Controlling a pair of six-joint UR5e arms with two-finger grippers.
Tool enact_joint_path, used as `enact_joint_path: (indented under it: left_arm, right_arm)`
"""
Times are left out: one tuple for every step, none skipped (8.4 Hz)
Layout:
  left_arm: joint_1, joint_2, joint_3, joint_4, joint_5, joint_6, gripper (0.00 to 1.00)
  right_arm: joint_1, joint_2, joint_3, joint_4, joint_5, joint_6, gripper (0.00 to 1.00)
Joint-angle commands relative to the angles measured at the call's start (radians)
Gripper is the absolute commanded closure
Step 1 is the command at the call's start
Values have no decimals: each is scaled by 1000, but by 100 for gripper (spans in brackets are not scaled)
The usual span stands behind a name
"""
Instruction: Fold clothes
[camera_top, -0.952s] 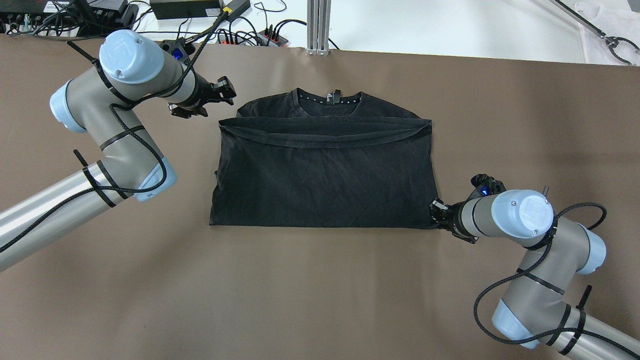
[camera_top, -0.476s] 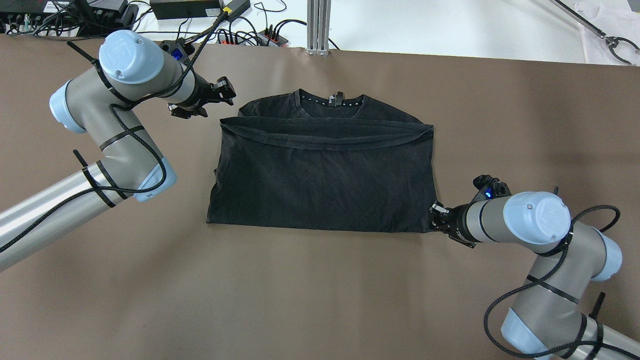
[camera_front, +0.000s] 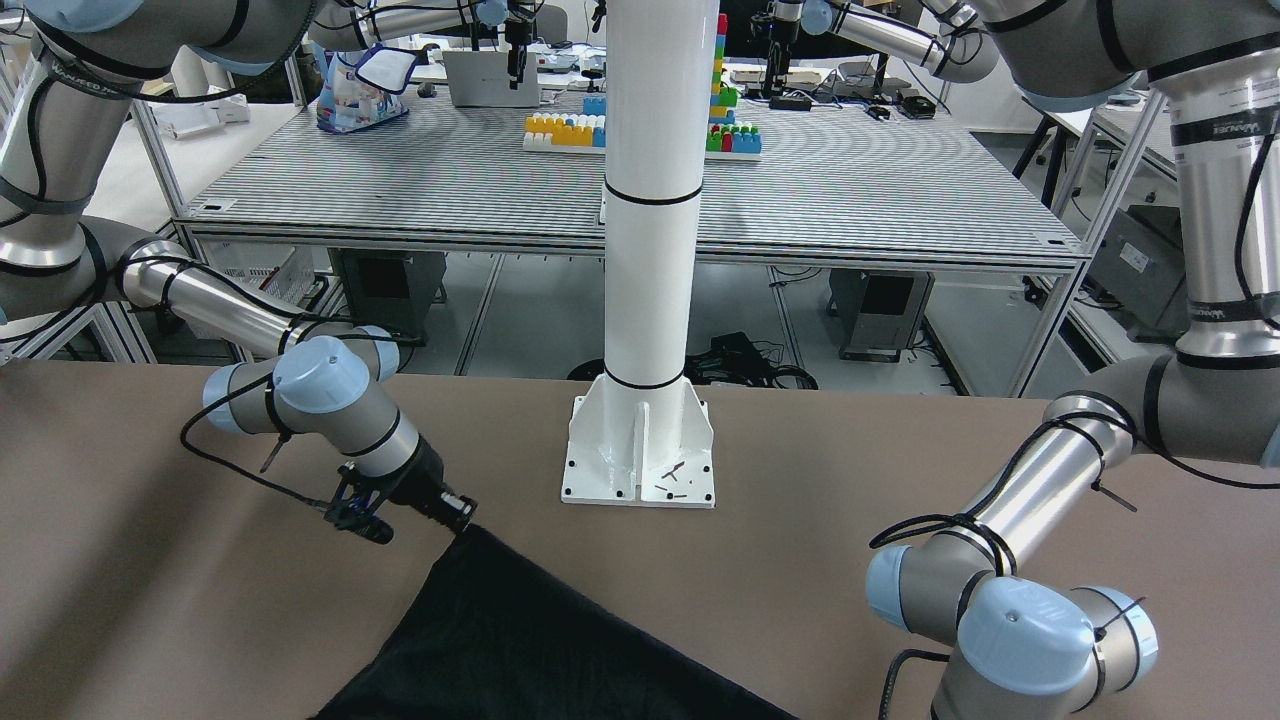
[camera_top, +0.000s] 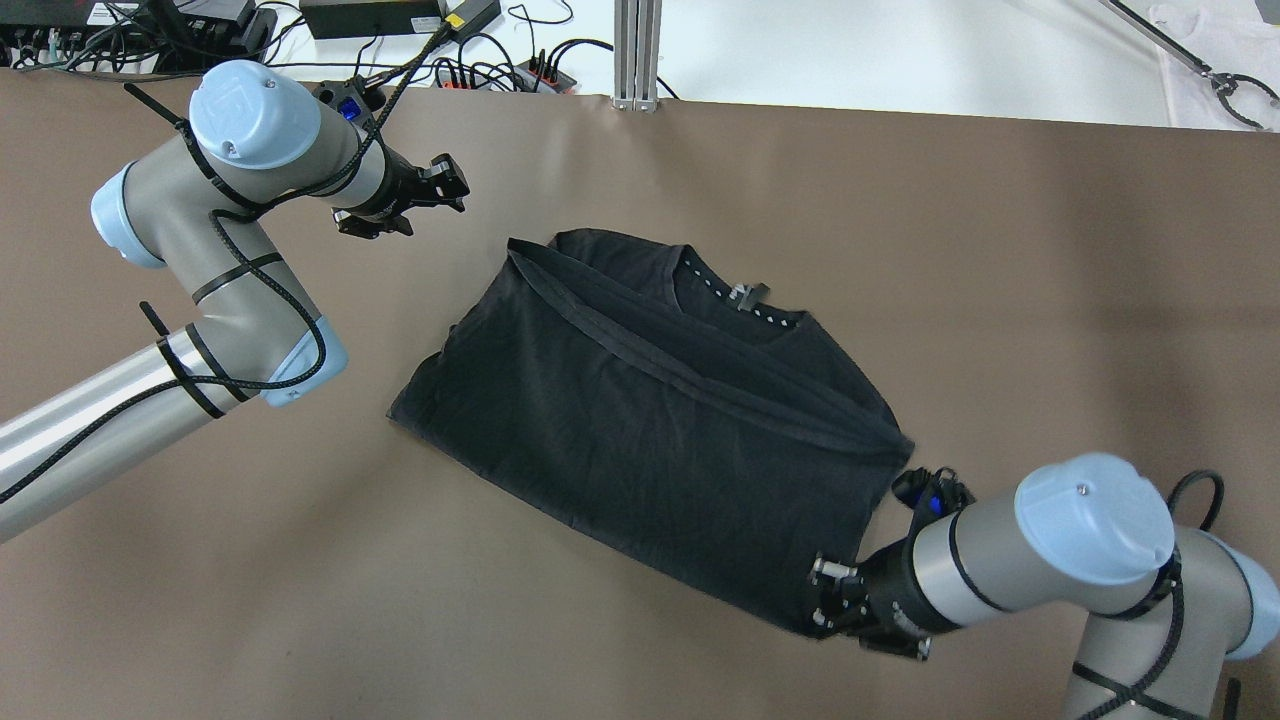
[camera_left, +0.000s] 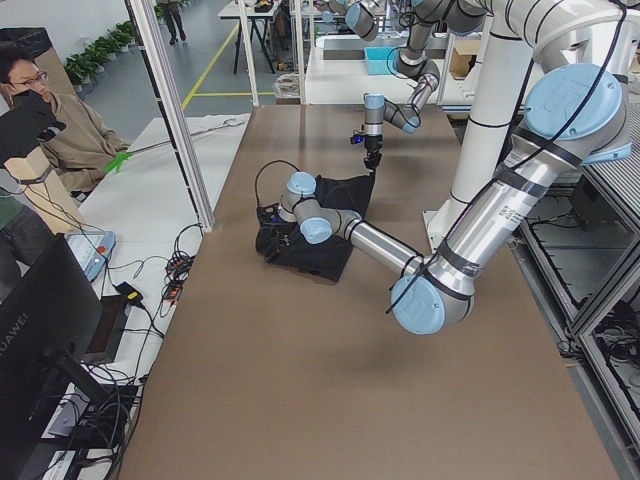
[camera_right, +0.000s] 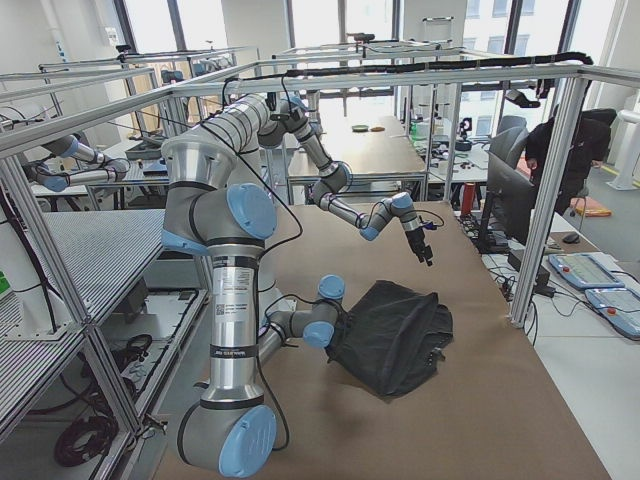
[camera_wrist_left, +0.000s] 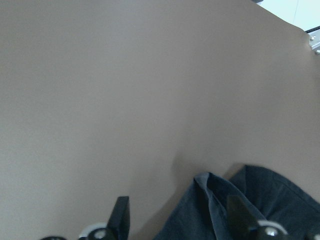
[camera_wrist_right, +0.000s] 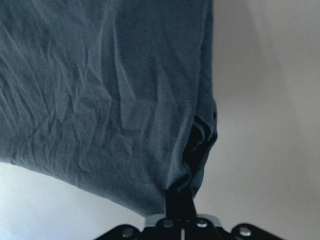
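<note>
As the right gripper (camera_top: 823, 606) pinches the garment (camera_top: 640, 420), fabric covers its fingertips.

The right hand (camera_top: 820, 603) grips a corner of the folded black garment (camera_top: 640, 420); the left hand (camera_top: 452, 185) is well apart from it.

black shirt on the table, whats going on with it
The robot is partway through folding the shirt. It lies on the table, folded once with the hem brought up near the collar, and it sits at a slant. The right hand is shut on the shirt's near corner. The left hand is open and hovers off the far corner, not touching the fabric.
</note>
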Motion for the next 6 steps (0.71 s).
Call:
enact_joint_path:
  left_arm:
    - [1, 27, -40, 6, -9, -2, 27]
    - [1, 28, -39, 6, -9, -2, 26]
    - [4, 37, -64, 6, -9, -11, 24]
    - [16, 54, -97, 6, -9, -49, 24]
    - [33, 57, -112, 4, -6, -70, 23]
    - [41, 95, -167, 6, -6, -84, 23]
  right_arm:
    - [-227, -12, 107, -17, 135, 88, 85]
    - [-268, -13, 128, -19, 137, 97, 11]
    - [-264, -6, 120, -19, 128, 103, 5]
    - [-242, -6, 122, -19, 127, 103, 5]
    - [-193, -7, 117, -19, 127, 103, 5]
    - [-135, -7, 117, -19, 127, 99, 5]
